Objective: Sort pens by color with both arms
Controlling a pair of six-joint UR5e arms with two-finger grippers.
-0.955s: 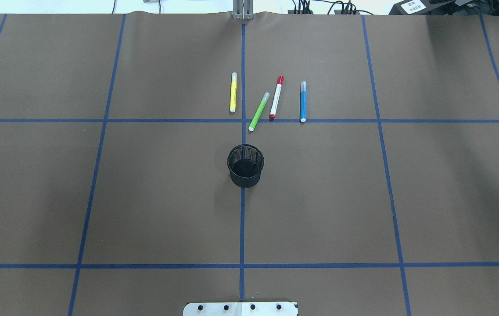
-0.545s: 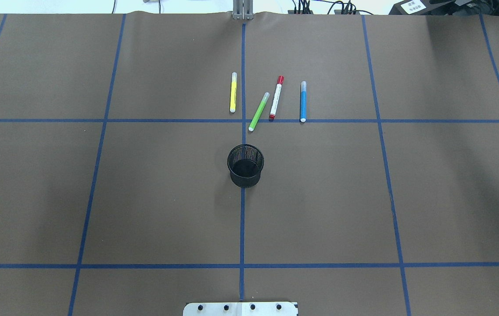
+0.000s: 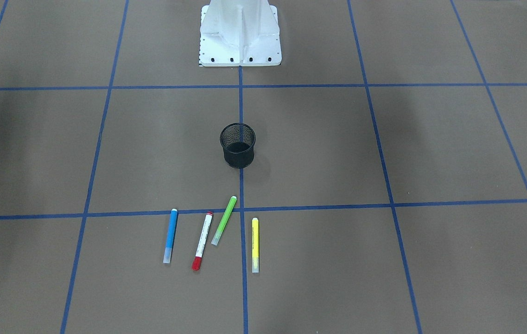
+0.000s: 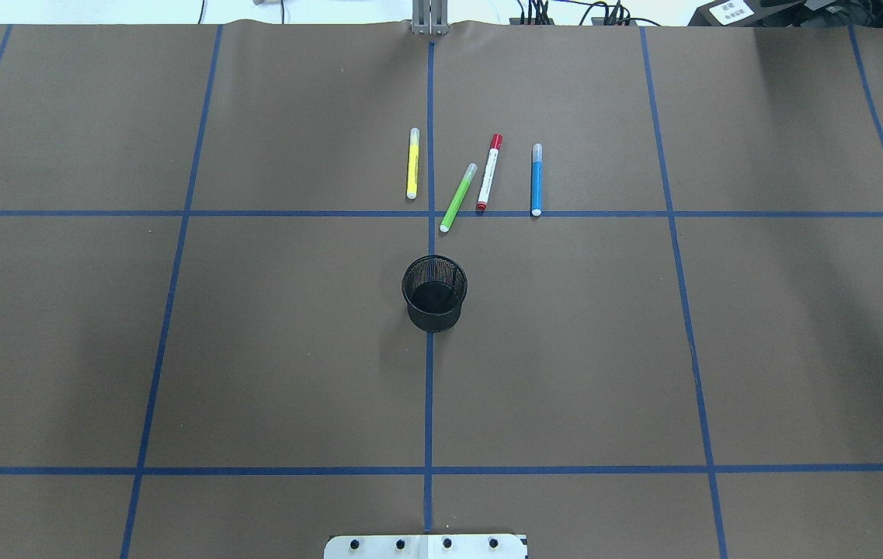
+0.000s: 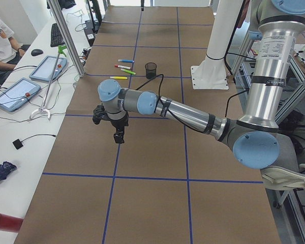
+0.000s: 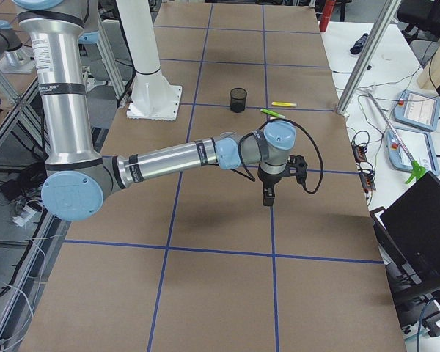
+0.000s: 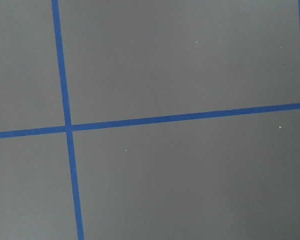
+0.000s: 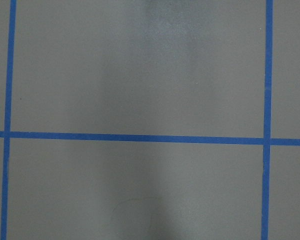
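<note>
Four pens lie side by side beyond the cup: yellow pen (image 4: 412,174), green pen (image 4: 458,197), white pen with red cap (image 4: 489,183), blue pen (image 4: 537,179). They also show in the front view: yellow pen (image 3: 255,244), green pen (image 3: 224,220), red-capped pen (image 3: 202,240), blue pen (image 3: 170,235). The left gripper (image 5: 119,138) hangs over bare paper far from the pens. The right gripper (image 6: 268,196) does the same at the other end. Only slivers of them show at the front and overhead views' edges. I cannot tell whether either is open or shut. Neither wrist view shows fingers or pens.
A black mesh cup (image 4: 434,293) stands upright at the table's centre, between the pens and the white pedestal base (image 3: 240,35). Blue tape lines grid the brown paper. Tablets and cables lie on the white bench (image 5: 20,91) beyond the pens.
The black piece of the right arm at the overhead view's right edge has slid slightly further out of view. The pens and cup have not moved.
</note>
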